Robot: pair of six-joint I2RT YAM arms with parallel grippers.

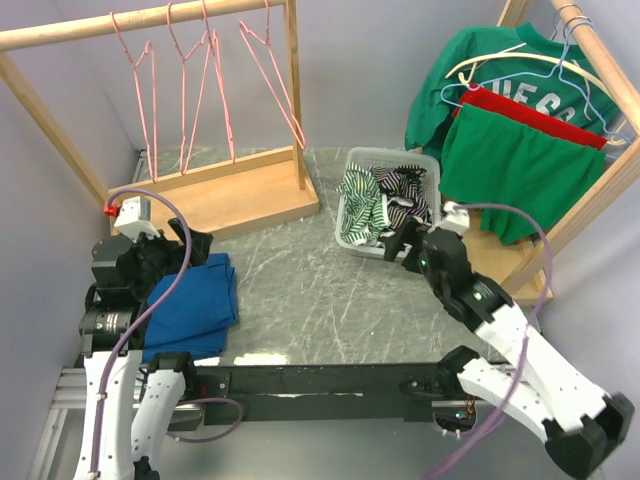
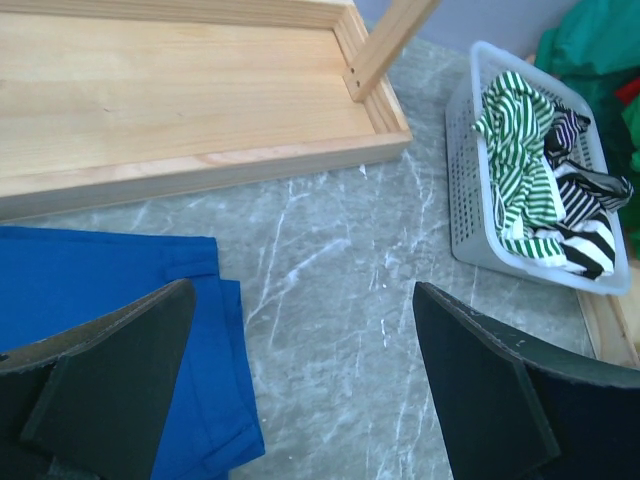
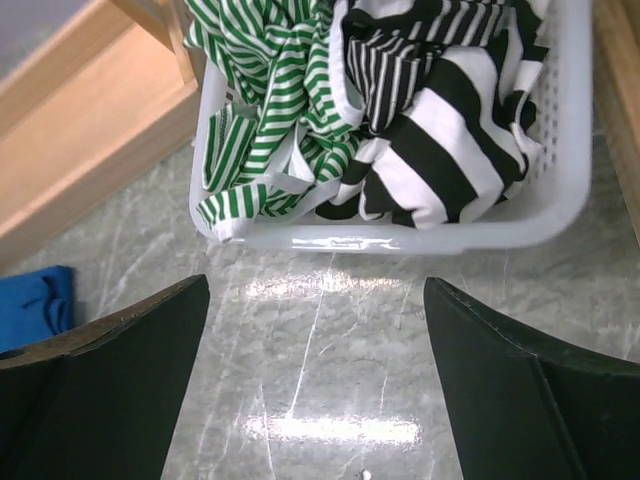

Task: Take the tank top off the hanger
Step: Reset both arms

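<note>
Several pink wire hangers [image 1: 190,90] dangle bare from the left wooden rack [image 1: 60,35] as we start at the far left. Below them sits the left gripper [image 2: 302,290], its fingers spread wide with nothing between them, poised over a folded blue cloth [image 1: 195,300] that lies flat on the marble table [image 1: 300,290], just in front of the rack base [image 2: 180,100]. Moving across to the middle, we come to the white basket [image 1: 390,152], and that's where the tank top [image 3: 270,110] is: a green-and-white striped piece heaped in the basket's left half, one strap spilling over the near rim. Tangled against it on the right is a black-and-white striped garment [image 3: 450,130]; from this angle we can't quite say where one piece ends and the other begins. Right at the basket's near wall hovers the right gripper [image 3: 315,285], jaws wide apart and empty, bare tabletop showing between them. Further right, the second rack [image 1: 600,50] carries a green sweatshirt [image 1: 480,60], with a red garment [image 1: 530,115] and a green garment [image 1: 510,170] hanging in front of it.
</note>
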